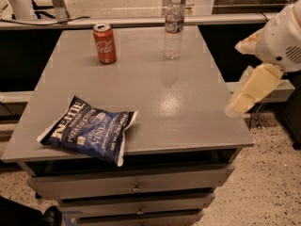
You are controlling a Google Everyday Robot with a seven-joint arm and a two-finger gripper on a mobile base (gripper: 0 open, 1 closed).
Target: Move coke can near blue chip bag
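The coke can (105, 43), red with white script and a silver top, stands upright at the far left of the grey table (188, 102). The blue chip bag (89, 129), dark blue and crinkled with white lettering, lies flat at the table's front left corner. The can and the bag are well apart. My gripper (249, 89), cream-coloured on a white arm, hangs in the air off the table's right edge, far from both the can and the bag, and holds nothing that I can see.
A clear plastic water bottle (173, 28) stands upright at the far right of the table, right of the can. Drawers (136, 186) sit under the tabletop. A counter rail (141, 20) runs behind the table. Speckled floor lies to the right.
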